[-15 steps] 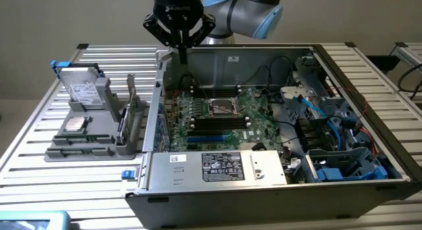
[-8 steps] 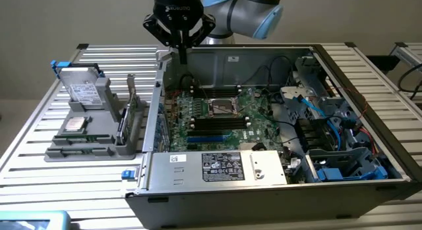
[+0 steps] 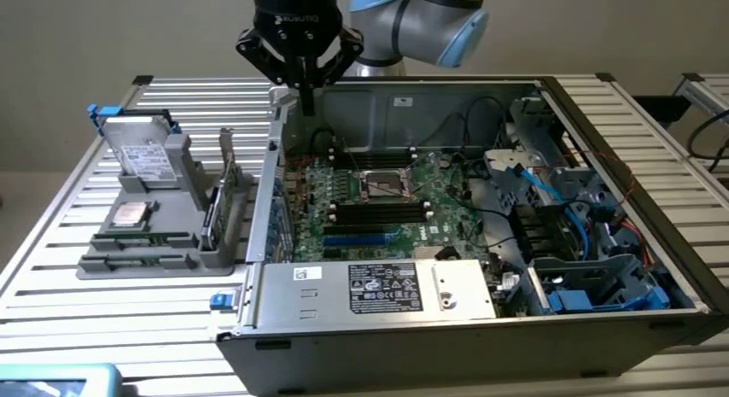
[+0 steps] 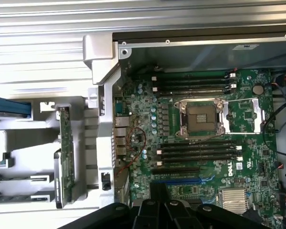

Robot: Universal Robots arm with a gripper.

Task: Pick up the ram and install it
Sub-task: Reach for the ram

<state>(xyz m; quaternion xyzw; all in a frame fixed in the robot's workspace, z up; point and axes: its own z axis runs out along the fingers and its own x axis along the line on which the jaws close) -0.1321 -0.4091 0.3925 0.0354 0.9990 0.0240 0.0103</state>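
The ram is a narrow green stick lying in the front part of a grey holder on the table, at the exterior view's left of the open computer case. My gripper hangs above the case's rear corner on the holder's side, well away from the ram. Its fingers are shut with nothing between them. In the wrist view the gripper looks down on the motherboard, whose long black memory slots flank the processor socket.
The holder also carries a hard drive, a processor chip and a tall green expansion card standing on edge. Cables and blue drive bays crowd the case's right side. A power supply covers its front.
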